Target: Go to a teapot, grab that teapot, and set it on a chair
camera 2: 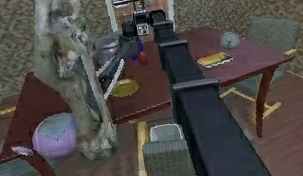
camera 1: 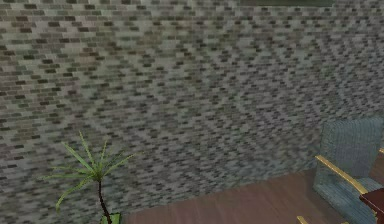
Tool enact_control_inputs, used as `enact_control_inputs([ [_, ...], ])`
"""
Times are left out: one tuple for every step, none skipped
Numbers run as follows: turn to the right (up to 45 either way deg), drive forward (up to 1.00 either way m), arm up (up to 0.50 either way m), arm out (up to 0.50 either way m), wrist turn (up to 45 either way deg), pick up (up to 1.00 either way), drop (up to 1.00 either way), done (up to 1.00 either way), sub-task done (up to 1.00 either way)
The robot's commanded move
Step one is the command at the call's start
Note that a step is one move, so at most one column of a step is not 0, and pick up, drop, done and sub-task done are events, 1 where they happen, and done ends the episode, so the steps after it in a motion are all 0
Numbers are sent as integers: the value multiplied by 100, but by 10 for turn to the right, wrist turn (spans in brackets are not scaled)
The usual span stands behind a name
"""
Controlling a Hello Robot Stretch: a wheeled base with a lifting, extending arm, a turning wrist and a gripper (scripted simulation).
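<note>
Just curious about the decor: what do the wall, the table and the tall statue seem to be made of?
Wall: likely brick, matte; small mottled grey-tan courses.
Table: probably wood, reddish-brown, slight sheen.
Statue: seemingly stone or plaster; pale, mottled, matte.

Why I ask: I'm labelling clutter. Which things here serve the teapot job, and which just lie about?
Job: grey rounded vessel, possibly the teapot; chair; armchair.
Lying about: statue; purple round thing; yellow plate; book; plant.
</note>
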Motion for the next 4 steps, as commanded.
enact_control_inputs([
  [0, 0, 0, 0, 450, 0, 0, 0, 0],
  [0, 0, 0, 0, 450, 0, 0, 0, 0],
  [0, 0, 0, 0, 450, 0, 0, 0, 0],
  [0, 0, 0, 0, 360, 0, 0, 0, 0],
])
